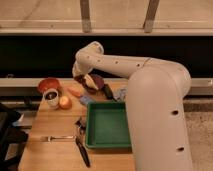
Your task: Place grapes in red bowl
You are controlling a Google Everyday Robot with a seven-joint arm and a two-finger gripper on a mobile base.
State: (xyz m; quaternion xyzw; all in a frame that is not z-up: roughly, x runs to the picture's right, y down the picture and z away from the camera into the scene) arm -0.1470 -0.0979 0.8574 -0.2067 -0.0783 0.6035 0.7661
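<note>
The red bowl [48, 84] stands at the table's back left, with nothing visible inside it. My gripper [80, 77] hangs down from the white arm at the left edge of the dark maroon plate [95, 82], to the right of the bowl. The grapes do not show as a separate thing. The gripper's end and the dark plate cover the spot where they could be.
A white cup [51, 97] stands just in front of the bowl, with a round orange fruit [65, 102] and a carrot [75, 92] beside it. A green tray [107, 125] fills the table's right half. A fork [53, 138] and a dark knife [82, 151] lie at the front.
</note>
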